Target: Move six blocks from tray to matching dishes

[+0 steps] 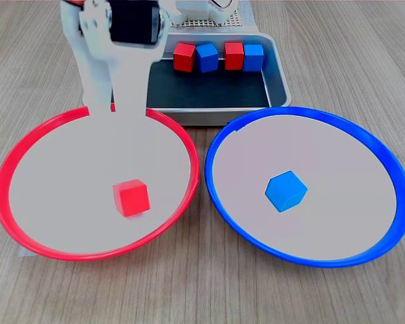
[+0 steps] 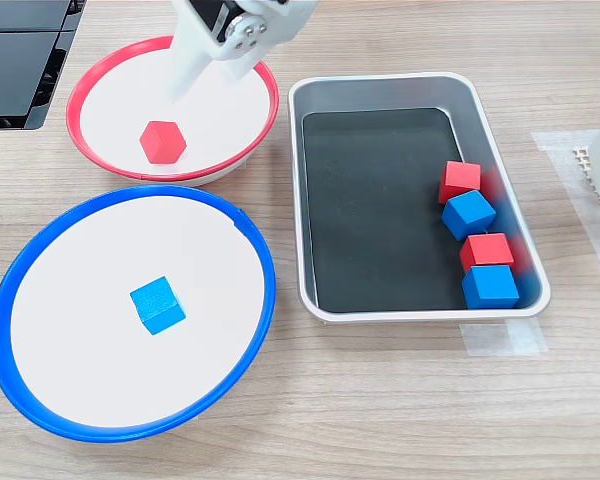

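Note:
One red block (image 1: pixel 131 198) (image 2: pixel 163 141) lies in the red-rimmed dish (image 1: pixel 27 155) (image 2: pixel 105 62). A blue block (image 1: pixel 286 191) (image 2: pixel 158 304) lies in the blue-rimmed dish (image 1: pixel 364 138) (image 2: pixel 40 245). The silver tray (image 1: pixel 277 67) (image 2: pixel 380 92) holds two red blocks (image 1: pixel 183 57) (image 1: pixel 234 55) and two blue blocks (image 1: pixel 206 57) (image 1: pixel 254 57) in a row at its far end in the first exterior view. My white gripper (image 1: pixel 113 106) (image 2: pixel 195 82) hangs over the red dish's back rim, above and behind the red block. It is slightly open and holds nothing.
All of this sits on a wooden tabletop. A black object (image 2: pixel 20 60) lies at the second exterior view's upper left, next to the red dish. The arm's white base (image 1: pixel 209 10) stands behind the tray. The two dishes almost touch each other.

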Available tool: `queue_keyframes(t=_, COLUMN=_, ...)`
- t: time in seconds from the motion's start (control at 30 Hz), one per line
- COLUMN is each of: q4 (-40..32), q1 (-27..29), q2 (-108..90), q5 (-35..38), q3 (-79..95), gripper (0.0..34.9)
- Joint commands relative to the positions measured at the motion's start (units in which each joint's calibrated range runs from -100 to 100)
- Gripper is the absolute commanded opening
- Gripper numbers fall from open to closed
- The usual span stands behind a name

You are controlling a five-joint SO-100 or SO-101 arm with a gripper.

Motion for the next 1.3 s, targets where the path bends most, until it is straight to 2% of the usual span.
queue_keyframes(t=0.0, q4=12.66, q1=-0.52, q2=-12.83, q5=4.88, q3=5.82, gripper=0.4)
queue_keyframes(t=0.1, q4=20.42, q1=0.14, q2=-22.47, q5=8.94, q3=15.74, gripper=0.4)
queue_keyframes(t=0.2, q4=22.82, q1=1.64, q2=-30.06, q5=12.94, q3=26.58, gripper=0.4)
queue_keyframes(t=0.23, q4=22.9, q1=2.39, q2=-32.62, q5=14.55, q3=30.76, gripper=1.8)
queue_keyframes(t=0.33, q4=20.51, q1=3.34, q2=-39.36, q5=17.34, q3=41.51, gripper=9.1)
queue_keyframes(t=0.43, q4=19.68, q1=2.49, q2=-42.17, q5=17.63, q3=45.42, gripper=14.0)
queue_keyframes(t=0.5, q4=19.52, q1=2.11, q2=-42.94, q5=17.53, q3=46.51, gripper=15.7)
queue_keyframes(t=0.97, q4=12.17, q1=-0.62, q2=-42.34, q5=17.09, q3=52.43, gripper=15.9)
queue_keyframes(t=1.27, q4=11.76, q1=-0.99, q2=-42.0, q5=19.44, q3=56.16, gripper=15.8)
